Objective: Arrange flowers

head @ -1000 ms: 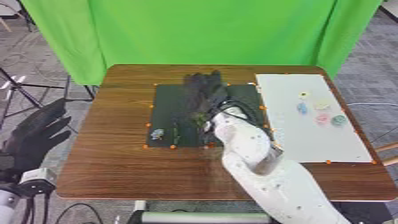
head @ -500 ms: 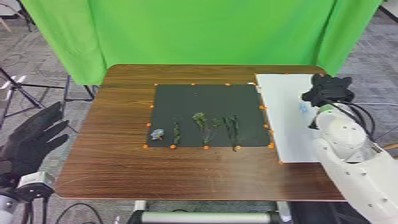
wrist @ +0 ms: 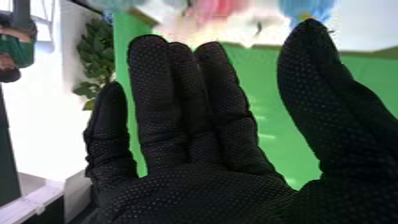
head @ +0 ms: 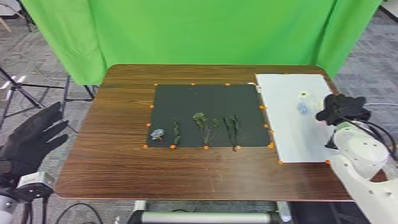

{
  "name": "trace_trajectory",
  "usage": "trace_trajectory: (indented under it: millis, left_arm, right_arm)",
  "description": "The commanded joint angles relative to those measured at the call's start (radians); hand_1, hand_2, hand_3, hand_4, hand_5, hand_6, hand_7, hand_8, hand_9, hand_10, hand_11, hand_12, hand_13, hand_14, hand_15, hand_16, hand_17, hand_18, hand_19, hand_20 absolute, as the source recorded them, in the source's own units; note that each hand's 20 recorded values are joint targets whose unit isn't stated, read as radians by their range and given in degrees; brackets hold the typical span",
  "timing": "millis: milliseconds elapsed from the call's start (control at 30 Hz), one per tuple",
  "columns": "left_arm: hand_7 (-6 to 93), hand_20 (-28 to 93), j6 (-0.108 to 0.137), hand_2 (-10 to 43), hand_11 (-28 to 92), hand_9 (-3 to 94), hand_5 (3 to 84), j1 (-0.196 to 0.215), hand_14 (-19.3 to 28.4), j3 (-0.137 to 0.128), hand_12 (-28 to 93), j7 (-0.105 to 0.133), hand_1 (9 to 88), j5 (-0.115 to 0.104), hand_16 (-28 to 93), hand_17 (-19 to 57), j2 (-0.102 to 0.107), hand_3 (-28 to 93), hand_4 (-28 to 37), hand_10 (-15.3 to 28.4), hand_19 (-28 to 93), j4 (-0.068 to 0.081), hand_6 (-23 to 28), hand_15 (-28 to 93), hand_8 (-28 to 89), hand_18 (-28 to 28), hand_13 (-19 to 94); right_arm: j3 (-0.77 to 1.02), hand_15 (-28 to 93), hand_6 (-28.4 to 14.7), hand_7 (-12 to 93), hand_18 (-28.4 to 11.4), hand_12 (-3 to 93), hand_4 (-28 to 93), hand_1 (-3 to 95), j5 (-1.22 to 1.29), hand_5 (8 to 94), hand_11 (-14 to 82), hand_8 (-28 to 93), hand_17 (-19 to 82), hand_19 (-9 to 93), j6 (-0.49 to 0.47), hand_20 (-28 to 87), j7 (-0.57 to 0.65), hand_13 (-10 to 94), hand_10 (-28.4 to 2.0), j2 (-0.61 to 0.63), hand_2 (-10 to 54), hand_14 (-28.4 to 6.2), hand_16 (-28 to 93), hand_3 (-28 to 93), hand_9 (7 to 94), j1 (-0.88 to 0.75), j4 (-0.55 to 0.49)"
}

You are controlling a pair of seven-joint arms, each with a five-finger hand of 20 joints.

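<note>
In the head view my right hand (head: 341, 109) is over the right edge of the white sheet, beside the blue flower (head: 303, 107) and a small yellow one (head: 304, 94). The right wrist view shows my right hand (wrist: 200, 135) open and holding nothing; a pink flower (wrist: 218, 7) and a blue flower (wrist: 307, 9) are beyond its fingertips. On the black sheet lie a pale blue flower (head: 157, 134), a short green stem (head: 177, 133), a leafy stem (head: 201, 120) and thin stems (head: 232, 131). My left hand (head: 34, 137), open, is off the table's left side.
The black sheet (head: 209, 100) and white sheet (head: 298, 145) lie side by side, with orange markers along their edges. The brown table (head: 187, 175) extends around them, and a green cloth (head: 222, 35) hangs behind it.
My right hand has gone from above the black sheet across to the white sheet, then slightly toward its near right edge, uncovering the stems. My left hand has stayed still.
</note>
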Motion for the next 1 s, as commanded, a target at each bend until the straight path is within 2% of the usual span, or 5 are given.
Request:
trace_trajectory:
  millis: [33, 300, 433, 567, 1000]
  left_arm:
    - [17.3, 9, 0.005, -2.1, 8, 17.8, 22.0, 0.014, 11.0, -0.002, 22, 0.001, 23.2, 0.002, 9, -12.5, -0.009, 70, -27.2, 8.8, 36, -0.004, 0.6, 14, -8, 18.6, 13]
    - [17.2, 9, 0.006, -2.0, 8, 17.8, 22.0, 0.014, 11.0, 0.0, 22, -0.001, 23.2, 0.003, 9, -12.5, -0.013, 70, -27.3, 8.8, 36, -0.005, 0.6, 14, -8, 18.6, 13]
    - [17.3, 9, 0.01, -2.0, 8, 17.8, 22.1, 0.02, 11.0, -0.003, 22, 0.002, 23.2, 0.002, 9, -12.5, -0.016, 70, -27.2, 8.8, 36, -0.009, 0.6, 14, -8, 18.6, 13]
    - [17.3, 9, 0.01, -2.0, 8, 17.8, 22.0, 0.021, 11.0, -0.01, 22, 0.004, 23.2, 0.002, 9, -12.6, -0.015, 70, -27.2, 8.8, 36, -0.011, 0.6, 14, -8, 18.6, 13]
    - [17.2, 9, 0.008, -2.0, 8, 17.8, 22.1, -0.004, 11.0, 0.003, 22, -0.012, 23.2, -0.001, 9, -12.5, 0.006, 70, -27.3, 8.8, 36, -0.005, 0.6, 14, -8, 18.6, 13]
  right_arm:
    - [-0.018, 61, -2.8, 40, -19.9, 26.8, -28, 29.3, -0.017, 44.5, 35.2, -16, 11, 70, -0.019, 49, -0.023, 47, -11.7, -0.001, -9.5, -7.5, 21, 86, 47.1, 0.005, 0.042]
    - [-0.08, 64, -1.6, 42, -19.4, 26.8, -28, 33.6, -0.068, 44.1, 38.1, -18, 14, 72, 0.118, 49, -0.021, 51, -10.9, 0.005, -9.5, -5.9, 23, 87, 49.0, 0.027, 0.118]
    - [-0.087, 61, 2.5, 56, -19.1, 47.8, -28, 45.9, -0.089, 51.6, 30.6, 0, 19, 74, 0.225, 49, -0.055, 64, -6.1, 0.008, -9.5, -2.0, 38, 80, 67.4, 0.02, 0.127]
    - [-0.09, 64, 3.3, 56, -19.0, 53.8, -28, 50.2, -0.081, 63.1, 30.1, 3, 23, 75, 0.267, 49, -0.073, 73, -5.3, 0.002, -9.1, -2.1, 38, 82, 77.8, 0.032, 0.087]
    - [-0.388, 65, 3.0, 54, -19.0, 55.9, -28, 49.6, -0.038, 65.6, 28.5, 3, 24, 76, 0.297, 49, -0.235, 74, -5.5, -0.213, -9.5, -2.5, 38, 84, 80.1, 0.349, -0.013]
